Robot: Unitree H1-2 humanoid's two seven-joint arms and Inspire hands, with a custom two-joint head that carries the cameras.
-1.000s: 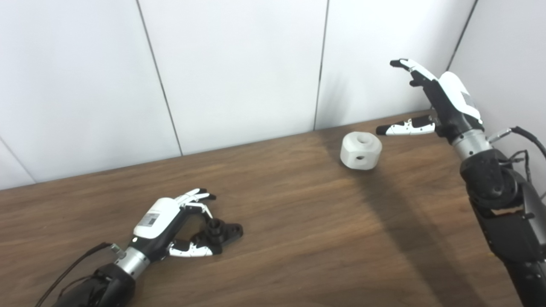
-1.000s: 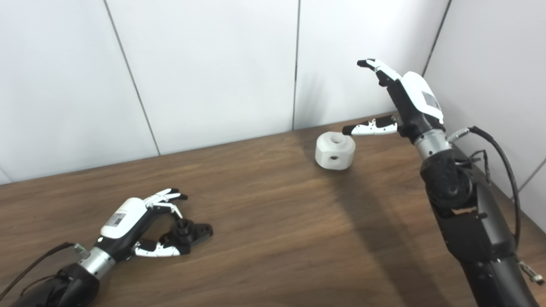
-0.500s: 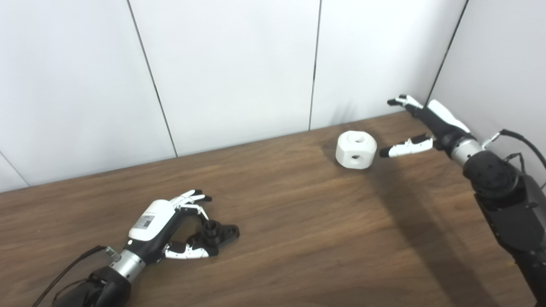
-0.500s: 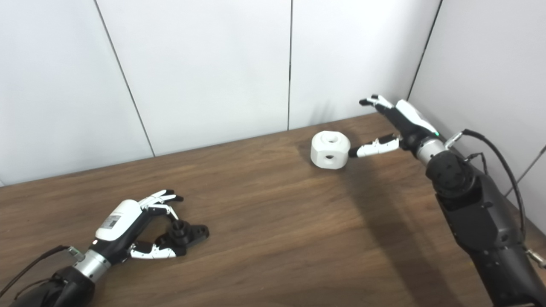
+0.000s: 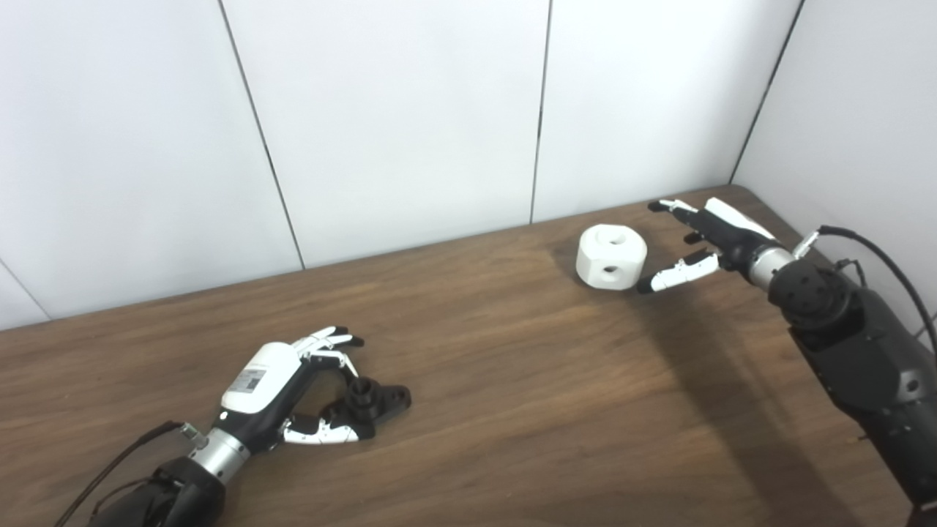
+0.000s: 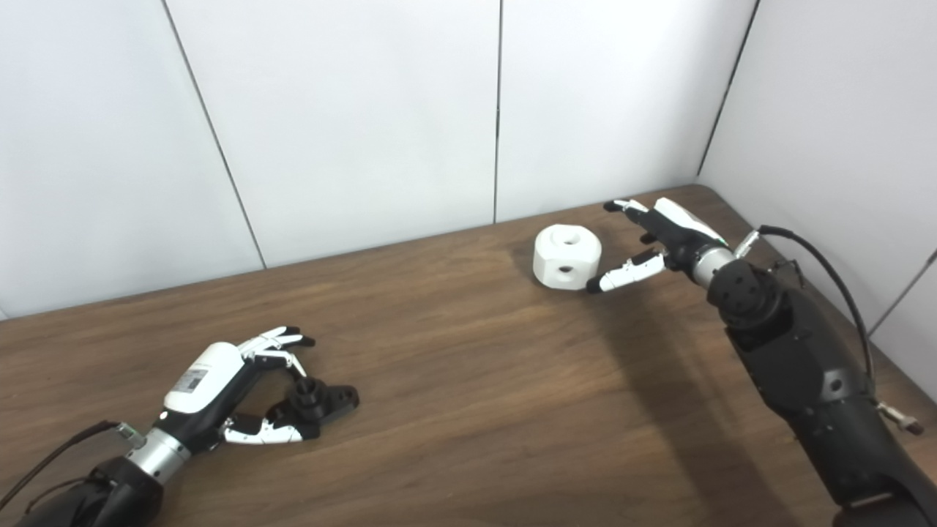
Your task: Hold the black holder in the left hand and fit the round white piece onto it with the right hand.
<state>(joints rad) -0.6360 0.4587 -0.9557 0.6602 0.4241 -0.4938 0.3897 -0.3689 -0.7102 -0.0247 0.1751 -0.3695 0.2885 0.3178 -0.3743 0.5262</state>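
reaching low over the far right corner of the surface [image 5: 512,410], the right robot hand [image 5: 714,238] is spread wide and grips nothing: its thumb points toward the near side of the white piece [image 5: 611,256] and its fingers [image 5: 670,207] stretch past the far side, so the piece sits just off the open span. whether the thumb tip touches the piece cannot be told. that spread looks meant to bracket the rounded body from the side before closing. the white piece stands flat on the surface with one hole facing up and another facing the near edge; the upward hole is probably what has to slide over the holder's post.

toward the near left corner, the left robot hand [image 5: 282,391] lies low with fingers curled above and thumb reaching under the black holder [image 5: 373,401]. it cups the holder loosely rather than clamping it, and the holder rests on the surface, stub upright. the two parts are well apart, so neither lift has begun.
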